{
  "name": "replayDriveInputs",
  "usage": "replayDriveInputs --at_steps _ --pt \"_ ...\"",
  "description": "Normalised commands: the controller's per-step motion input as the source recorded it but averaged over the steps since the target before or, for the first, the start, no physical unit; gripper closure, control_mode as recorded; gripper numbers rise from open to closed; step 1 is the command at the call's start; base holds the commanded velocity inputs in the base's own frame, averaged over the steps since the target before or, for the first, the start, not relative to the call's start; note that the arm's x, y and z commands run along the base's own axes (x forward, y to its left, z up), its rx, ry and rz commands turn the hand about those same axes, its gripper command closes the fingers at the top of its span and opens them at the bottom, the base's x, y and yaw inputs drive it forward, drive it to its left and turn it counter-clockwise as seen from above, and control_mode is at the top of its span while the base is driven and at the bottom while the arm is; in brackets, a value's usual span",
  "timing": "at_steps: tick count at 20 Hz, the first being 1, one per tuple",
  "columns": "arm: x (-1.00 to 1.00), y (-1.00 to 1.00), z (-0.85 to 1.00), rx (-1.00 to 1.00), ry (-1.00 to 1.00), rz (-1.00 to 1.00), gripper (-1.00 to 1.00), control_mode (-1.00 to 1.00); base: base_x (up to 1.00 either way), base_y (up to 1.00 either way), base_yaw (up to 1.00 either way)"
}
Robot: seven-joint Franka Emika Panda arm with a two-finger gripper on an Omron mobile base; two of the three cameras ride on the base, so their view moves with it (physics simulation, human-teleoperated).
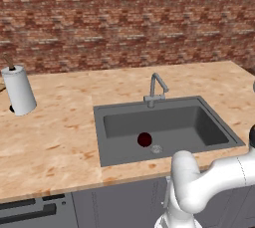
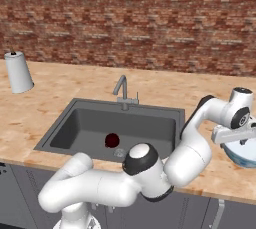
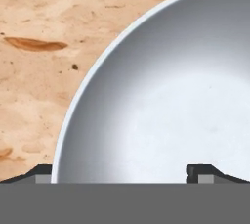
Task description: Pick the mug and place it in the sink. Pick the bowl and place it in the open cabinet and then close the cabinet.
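So far we have the mug in the sink; our gripper, fingers spread wide, straddles the bowl rim; cabinet work remains

Red-brown brick wall runs across the back, behind the counter. Counter is light wood-look, beige with orange-brown blotches and streaks; the same surface shows close up in the hand view, with one long brown streak and a small dark speck. Paper towel roll stands on the counter at far left, white, leaning slightly, brown spindle tip poking out the top, dark base under it; in the right base view it sits far left too, near the wall. Below the counter edge, grey cabinet fronts. At lower left a grey panel with dark horizontal slots.
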Motion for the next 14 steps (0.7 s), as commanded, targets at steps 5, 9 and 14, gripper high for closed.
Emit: replayDriveInputs --at_steps 5,9,14 --pt "-0.11 0.0 -0.33 0.02 0.0 0.0 -1.0 -1.0 0.0 0.0 0.0" --pt "-0.01 0.0 0.0 -0.01 0.0 0.0 -1.0 -1.0 0.0 0.0 0.0" --pt "0.0 0.01 0.2 -0.01 0.0 0.0 -1.0 -1.0 0.0 0.0 0.0"
